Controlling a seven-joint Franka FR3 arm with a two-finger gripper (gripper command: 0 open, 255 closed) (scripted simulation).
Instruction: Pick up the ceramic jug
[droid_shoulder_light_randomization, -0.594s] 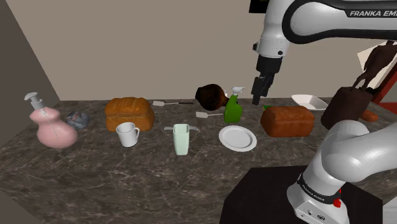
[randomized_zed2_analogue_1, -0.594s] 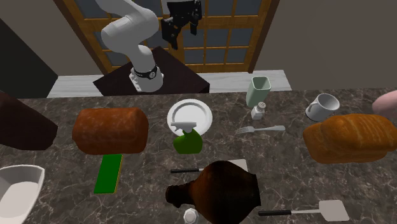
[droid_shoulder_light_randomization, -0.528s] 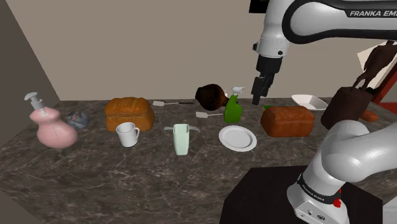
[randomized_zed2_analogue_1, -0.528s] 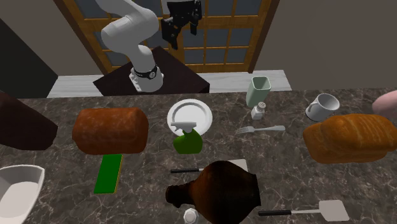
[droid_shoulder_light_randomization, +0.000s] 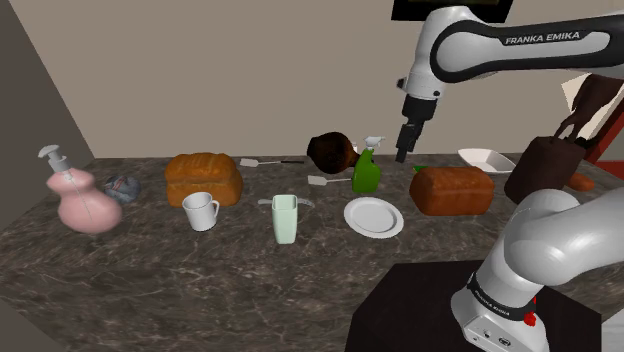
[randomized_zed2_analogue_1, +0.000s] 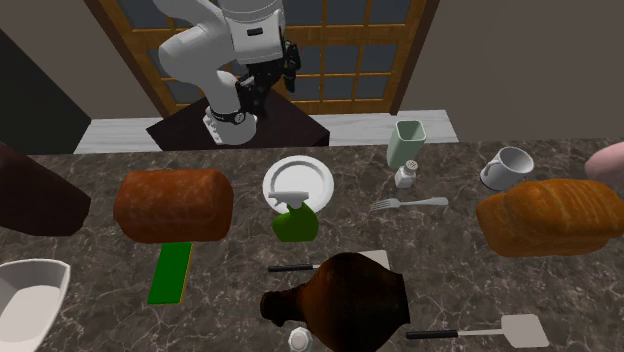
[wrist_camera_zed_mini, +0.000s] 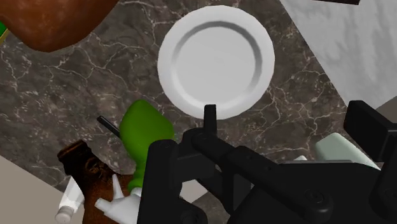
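Nearest the stand (droid_shoulder_light_randomization: 420, 305), a white plate (droid_shoulder_light_randomization: 373, 216) lies on the counter (droid_shoulder_light_randomization: 200, 280). The gripper (droid_shoulder_light_randomization: 402, 154) hangs in the air over this part; I cannot tell how far open it is. Beyond the plate stands a green spray bottle (droid_shoulder_light_randomization: 365, 174), and just beyond that is the dark brown jug (droid_shoulder_light_randomization: 331, 152), near the wall.

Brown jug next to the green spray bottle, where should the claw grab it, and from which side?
Take the jug by its narrow dark neck, coming down from above. It appears to lie on its side, and its round body looks too wide for the claw.
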